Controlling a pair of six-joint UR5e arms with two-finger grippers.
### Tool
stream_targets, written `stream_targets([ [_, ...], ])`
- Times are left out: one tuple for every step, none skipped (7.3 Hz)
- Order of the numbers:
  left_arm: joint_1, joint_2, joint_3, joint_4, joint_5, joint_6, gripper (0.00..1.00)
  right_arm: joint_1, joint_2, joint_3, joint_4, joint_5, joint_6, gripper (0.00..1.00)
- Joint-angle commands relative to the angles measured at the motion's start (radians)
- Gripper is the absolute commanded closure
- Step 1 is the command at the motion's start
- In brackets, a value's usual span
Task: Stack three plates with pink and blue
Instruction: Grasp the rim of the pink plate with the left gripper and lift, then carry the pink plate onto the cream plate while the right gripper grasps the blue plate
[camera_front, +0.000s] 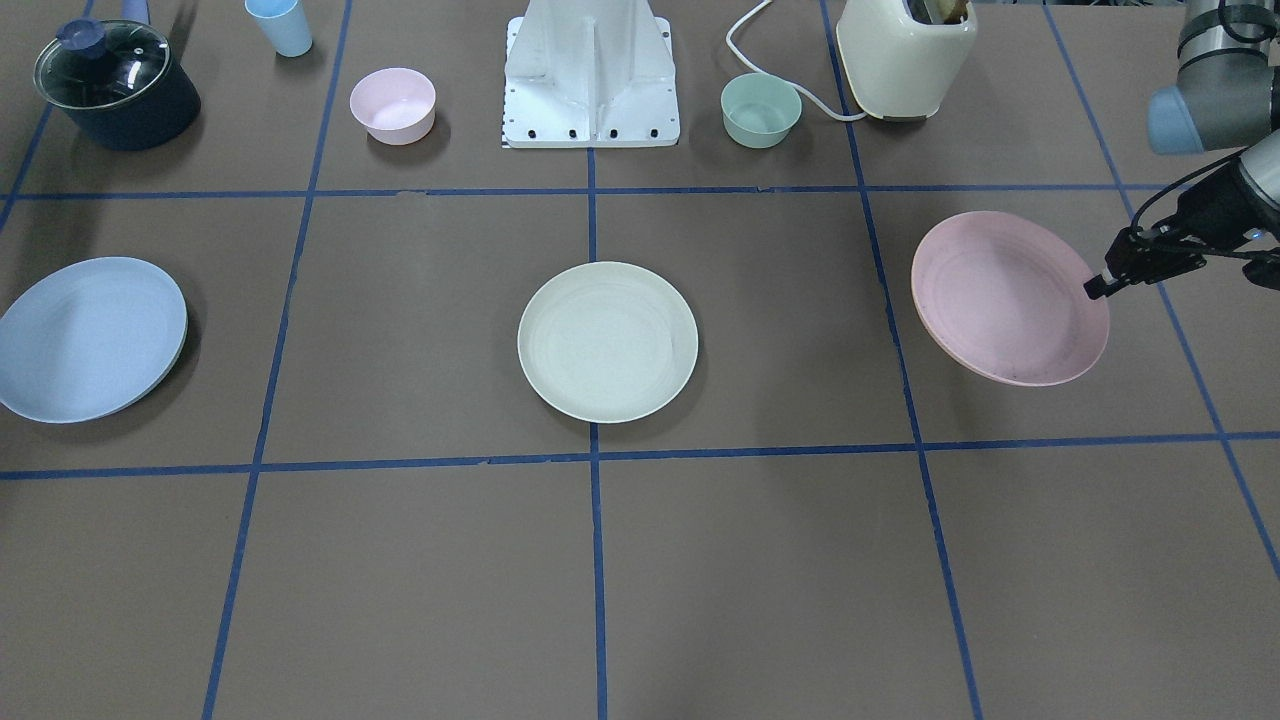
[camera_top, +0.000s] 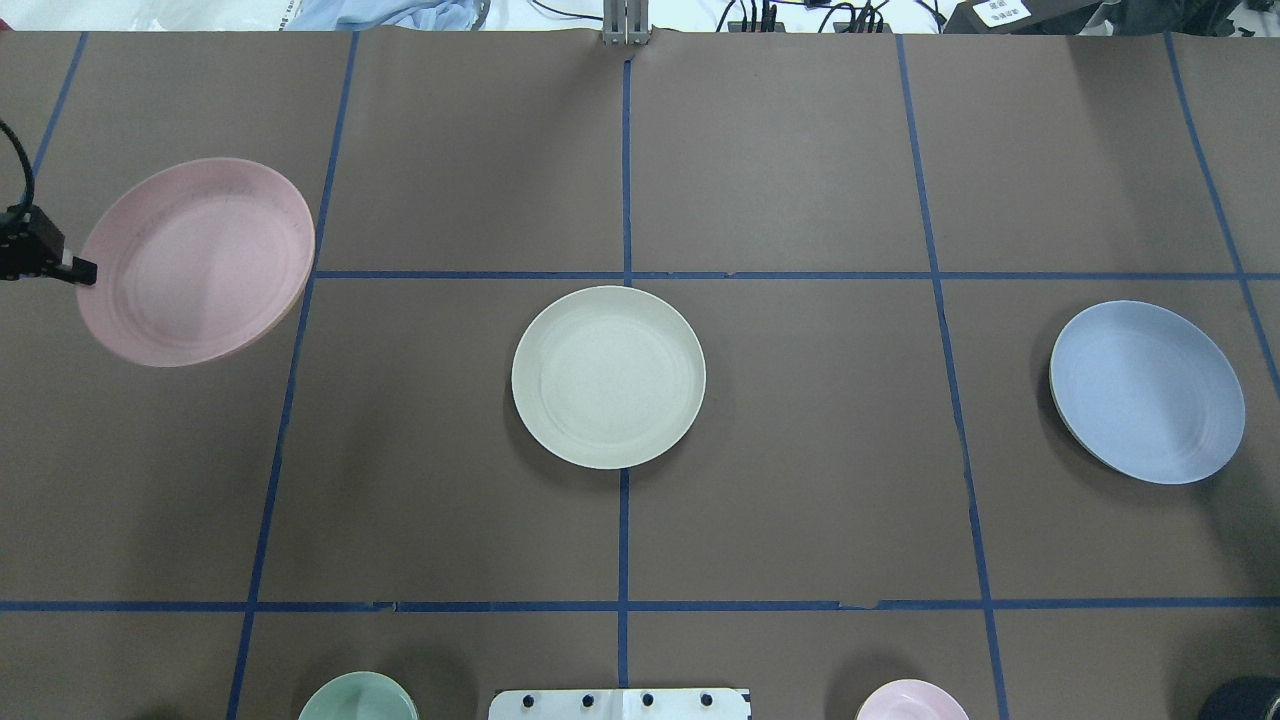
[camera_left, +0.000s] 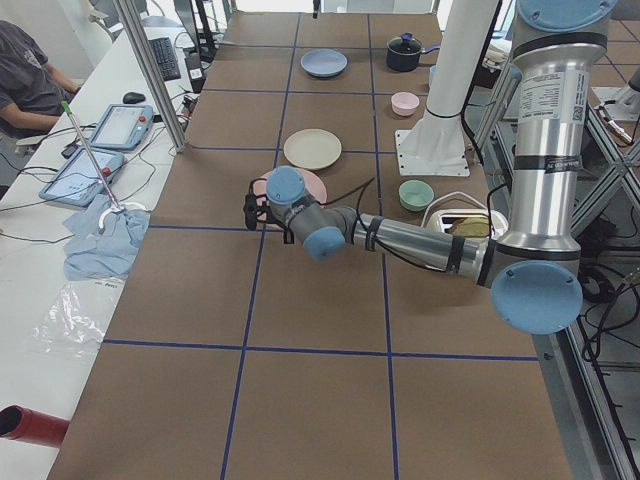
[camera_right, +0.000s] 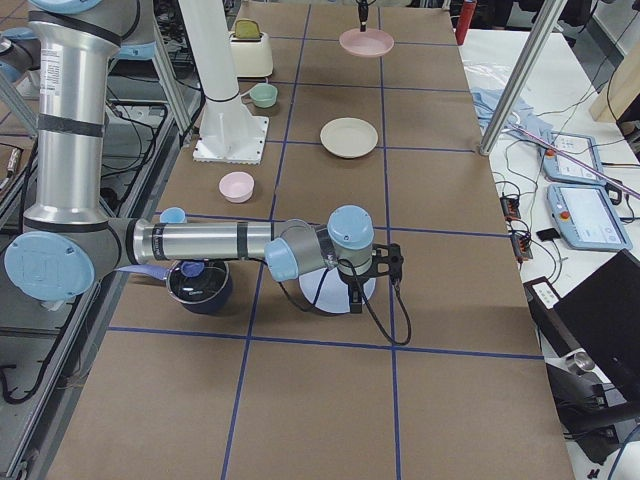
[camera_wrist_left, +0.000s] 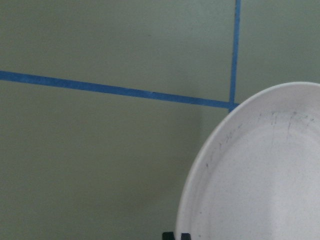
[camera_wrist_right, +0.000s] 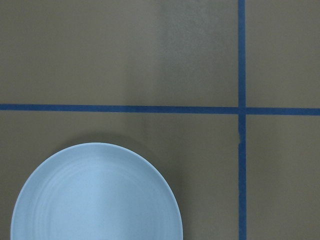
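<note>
Pink plate (camera_front: 1008, 297), round, shallow and matte with faint concentric rings and dark scuffs inside, is off the table and tilted on the robot's left side. I see the left gripper (camera_front: 1097, 287) pinching its rim nearest that arm, fingers closed on the edge. The cream-white plate (camera_front: 607, 342) has the same shape and dull plastic finish, and lies flat at the middle of the brown table (camera_front: 760, 560), over a single blue tape line. The pale blue plate (camera_front: 90, 338) is well apart on the robot's right side. From the right-end camera I see the right gripper (camera_right: 354, 296) hanging over that plate's edge, and its jaws are wide open. A small deep pink bowl (camera_front: 393, 104) and a mint-green bowl (camera_front: 761, 109) stand near the robot's base.
</note>
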Motion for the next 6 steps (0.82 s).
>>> stream_targets([
  [0.066,-0.055,-0.111,0.108,0.07,-0.144,1.0,-0.113,-0.018,-0.145,0.325,-0.04,0.178,0.0],
  [0.127,-0.103,-0.122,0.108,0.118,-0.245,1.0,-0.153,-0.018,-0.196,0.404,-0.054,0.215,0.0],
  [0.21,-0.117,-0.125,0.106,0.183,-0.313,1.0,-0.181,-0.018,-0.213,0.412,-0.056,0.216,0.01],
  [0.284,-0.143,-0.127,0.106,0.238,-0.383,1.0,-0.196,-0.018,-0.232,0.414,-0.056,0.216,0.02],
  [0.322,-0.177,-0.125,0.106,0.252,-0.437,1.0,-0.2,-0.019,-0.233,0.412,-0.051,0.214,0.05],
  [0.347,-0.194,-0.125,0.106,0.254,-0.462,1.0,-0.21,-0.019,-0.244,0.409,-0.048,0.214,0.14],
])
